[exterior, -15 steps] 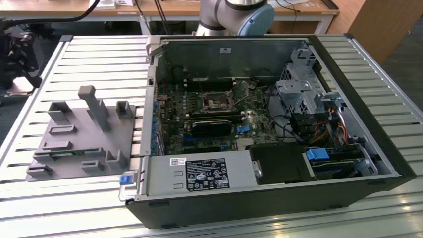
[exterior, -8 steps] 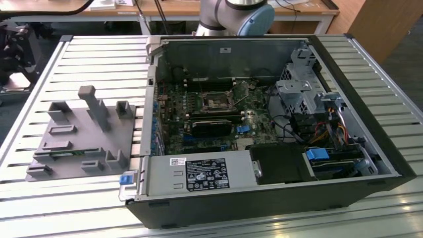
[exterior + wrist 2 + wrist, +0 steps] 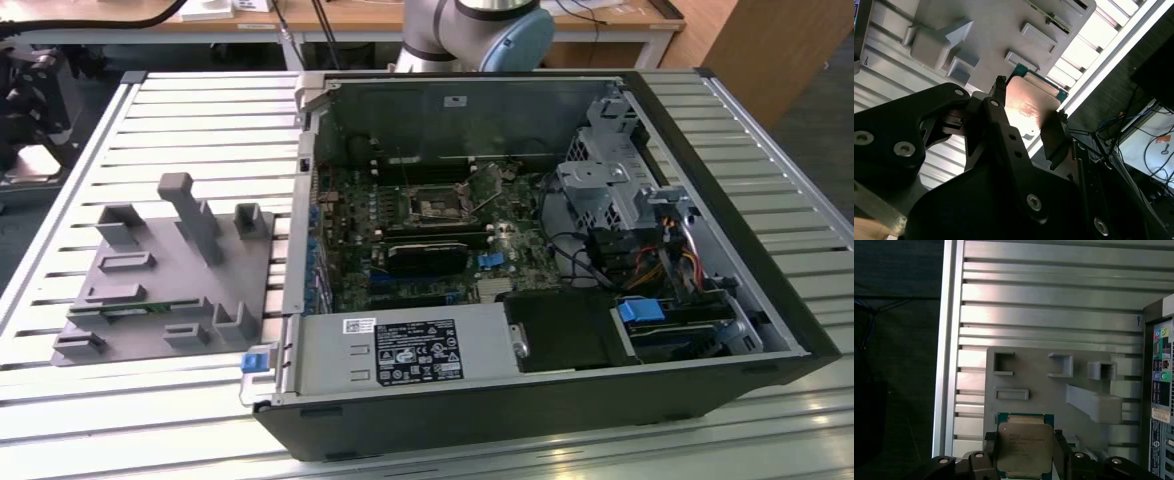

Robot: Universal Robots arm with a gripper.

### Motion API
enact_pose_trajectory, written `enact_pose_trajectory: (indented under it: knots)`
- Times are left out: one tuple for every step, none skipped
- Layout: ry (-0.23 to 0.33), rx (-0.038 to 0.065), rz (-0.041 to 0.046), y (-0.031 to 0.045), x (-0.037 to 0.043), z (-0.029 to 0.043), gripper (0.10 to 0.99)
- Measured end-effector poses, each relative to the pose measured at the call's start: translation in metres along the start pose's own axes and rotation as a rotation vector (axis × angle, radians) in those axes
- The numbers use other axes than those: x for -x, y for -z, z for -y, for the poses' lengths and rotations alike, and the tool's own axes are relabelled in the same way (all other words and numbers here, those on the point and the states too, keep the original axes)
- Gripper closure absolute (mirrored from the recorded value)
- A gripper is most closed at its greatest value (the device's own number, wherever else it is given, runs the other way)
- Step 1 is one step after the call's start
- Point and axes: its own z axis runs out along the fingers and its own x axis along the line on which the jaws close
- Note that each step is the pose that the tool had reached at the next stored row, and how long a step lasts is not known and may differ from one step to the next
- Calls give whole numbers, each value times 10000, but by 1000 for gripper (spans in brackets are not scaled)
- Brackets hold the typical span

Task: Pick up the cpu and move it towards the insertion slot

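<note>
Slatted bench [image 3: 80,400] carries a grey tray [image 3: 174,290] at the exterior view's left, with raised blocks and recesses on its top. In the first wrist view the claw [image 3: 1024,435] is clamped on the cpu [image 3: 1025,444]. Its black fingers [image 3: 990,447] press two opposite edges, with the silver top facing the camera and the green rim showing. The cpu is over the tray's edge; it hangs clear of the tray. At the exterior view's right an open case [image 3: 534,410] lies on its side on the bench, board [image 3: 400,250] exposed. The slot [image 3: 438,207], a silver frame round a dark centre, sits on that board, well apart from the tray.
</note>
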Motion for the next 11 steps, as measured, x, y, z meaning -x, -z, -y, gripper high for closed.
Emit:
enact_pose_trajectory:
  knots:
    - [1,0,0,1,3,0,557]
    - [1,1,1,2,5,1,557]
    - [0,1,2,2,5,0,557]
    - [0,2,3,4,6,0,557]
    - [1,1,1,5,7,0,557]
    - [1,1,1,6,6,0,557]
    - [1,2,2,7,6,0,557]
    - [1,1,2,9,7,0,557]
    - [1,1,1,10,7,0,557]
    - [1,1,1,21,15,0,557]
    - [1,1,2,30,18,0,557]
